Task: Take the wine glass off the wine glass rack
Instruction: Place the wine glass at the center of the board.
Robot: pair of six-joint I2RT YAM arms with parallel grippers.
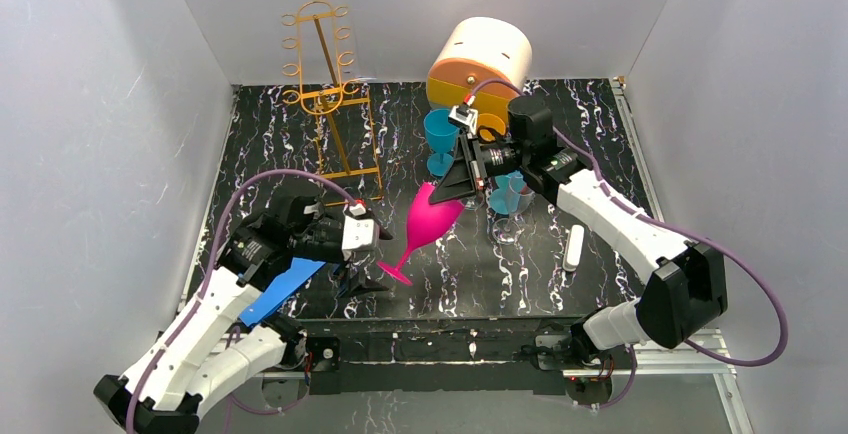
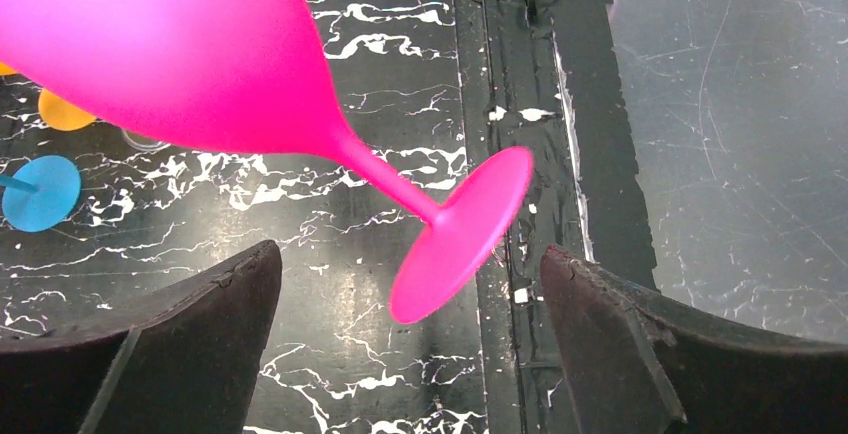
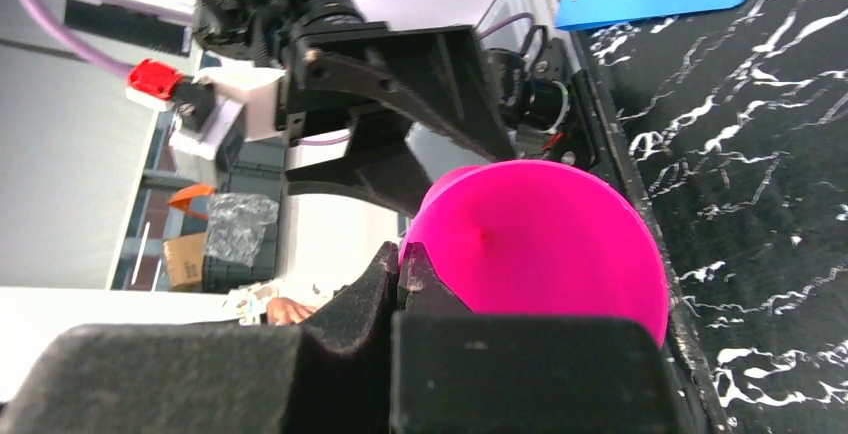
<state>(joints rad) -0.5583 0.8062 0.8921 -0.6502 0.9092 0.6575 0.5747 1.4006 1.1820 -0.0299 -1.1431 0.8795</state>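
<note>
Near edge, left gripper [image 1: 372, 259]: spread wide, glass foot between its fingers.
Mid-table, glass [image 1: 430, 222]: pink, tilted in the air.
Right gripper [image 1: 450, 192]: clamped on glass rim.
Far left, rack [image 1: 325, 94]: upright, well apart from glass.

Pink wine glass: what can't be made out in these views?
Top external: the pink wine glass rim sits under the right end effector, so the grip point is hidden.
Left wrist: the bowl is cut off by the top and left edges.
Right wrist: stem and foot are hidden behind the bowl.
Top external: a blue glass is partly covered by the right arm.
</note>
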